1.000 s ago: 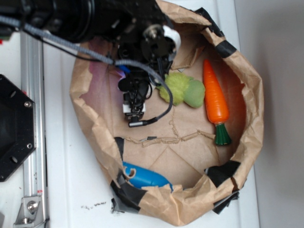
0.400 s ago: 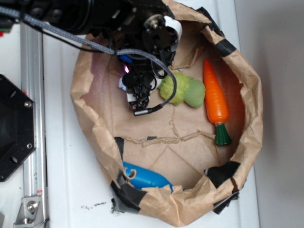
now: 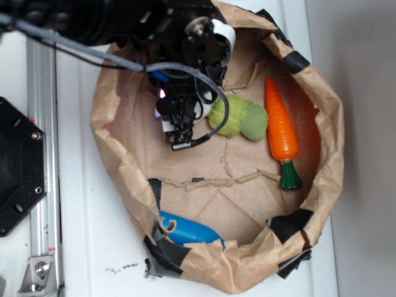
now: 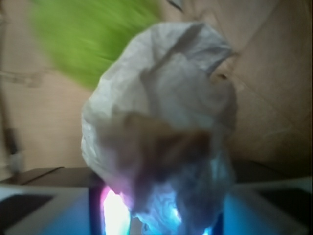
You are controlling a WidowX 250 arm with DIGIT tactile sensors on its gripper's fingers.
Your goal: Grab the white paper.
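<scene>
**Robot test bench, laboratory-type setting**

Judged a staged manipulation workstation rather than a home or shop. Supporting evidence, exterior view: plain white painted tabletop (image 3: 86,247) with scuff marks; bare aluminium extrusion rail (image 3: 42,185) bolted along the left edge; black hexagonal metal mounting plate (image 3: 18,167) fixed with screws beside it. Black robot arm with braided grey cable (image 3: 124,25) mounted overhead. Work area confined to a rolled-down brown paper bag patched with black tape (image 3: 322,154), holding toy props only: orange plastic carrot with green stem (image 3: 280,130), fuzzy green plush toy (image 3: 238,117), blue plastic object (image 3: 189,230). No domestic furnishings recorded.
</scene>
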